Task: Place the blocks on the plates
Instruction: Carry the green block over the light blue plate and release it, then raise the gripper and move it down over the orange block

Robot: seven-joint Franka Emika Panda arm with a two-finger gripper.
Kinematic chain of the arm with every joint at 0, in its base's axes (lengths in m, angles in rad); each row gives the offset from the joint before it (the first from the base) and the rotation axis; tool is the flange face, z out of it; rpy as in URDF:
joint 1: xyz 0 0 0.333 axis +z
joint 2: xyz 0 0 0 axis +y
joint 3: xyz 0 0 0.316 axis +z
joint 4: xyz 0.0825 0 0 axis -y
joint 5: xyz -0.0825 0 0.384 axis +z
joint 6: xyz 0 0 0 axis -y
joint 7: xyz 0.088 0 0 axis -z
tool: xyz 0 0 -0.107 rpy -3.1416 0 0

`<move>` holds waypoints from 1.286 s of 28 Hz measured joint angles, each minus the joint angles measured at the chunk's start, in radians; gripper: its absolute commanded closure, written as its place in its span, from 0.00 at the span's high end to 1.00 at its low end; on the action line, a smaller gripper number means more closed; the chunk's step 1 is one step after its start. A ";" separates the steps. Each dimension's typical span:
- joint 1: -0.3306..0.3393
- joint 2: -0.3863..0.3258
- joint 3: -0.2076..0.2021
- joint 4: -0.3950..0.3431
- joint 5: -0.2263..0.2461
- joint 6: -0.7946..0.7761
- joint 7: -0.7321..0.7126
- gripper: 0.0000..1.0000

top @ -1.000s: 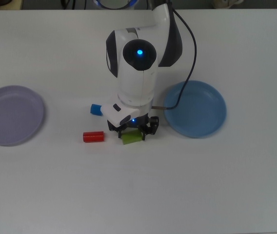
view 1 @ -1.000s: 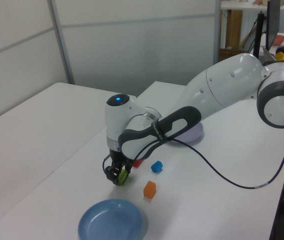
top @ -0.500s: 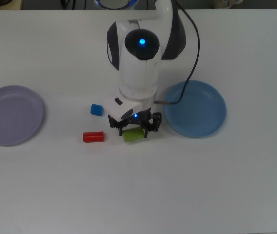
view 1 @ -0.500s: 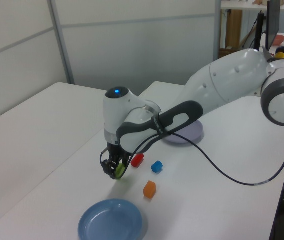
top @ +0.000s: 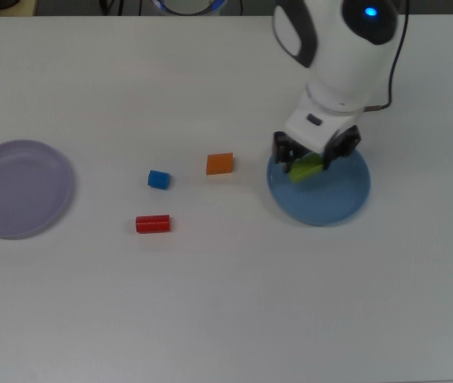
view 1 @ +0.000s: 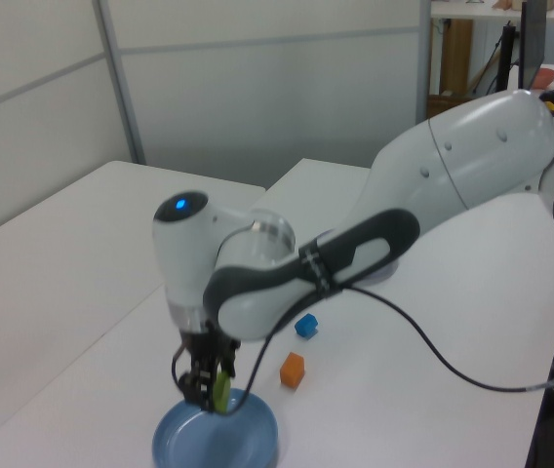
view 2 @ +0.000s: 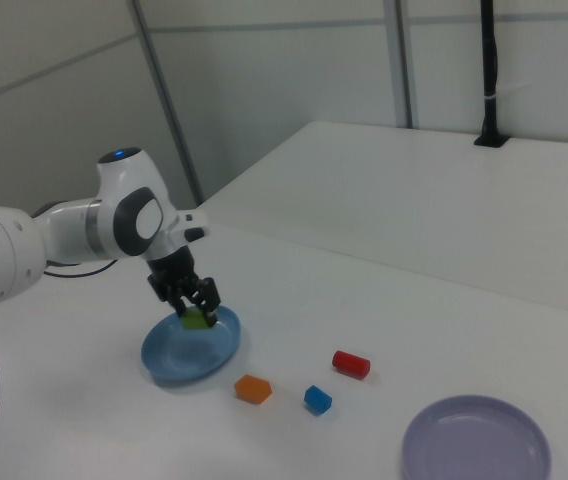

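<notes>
White tabletop carries both plates; the hand grips the green block over the blue plate, toward its 10 o'clock rim in the top view.

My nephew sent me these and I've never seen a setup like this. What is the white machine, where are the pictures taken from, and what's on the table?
The white machine is a robot arm ending in a two-fingered gripper. One camera looks straight down on the white table; the other two look from opposite sides. The gripper is pinching a green block just over a blue plate, apparently about to set it down. Still lying on the table are an orange block, a small blue block and a red block. A pale purple plate sits empty at the top view's left.
</notes>
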 measured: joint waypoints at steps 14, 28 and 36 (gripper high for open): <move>0.031 0.085 -0.003 -0.005 -0.065 0.121 0.029 1.00; -0.017 0.066 -0.044 0.018 -0.093 0.122 0.031 1.00; -0.110 -0.014 -0.046 0.026 -0.063 0.043 0.031 1.00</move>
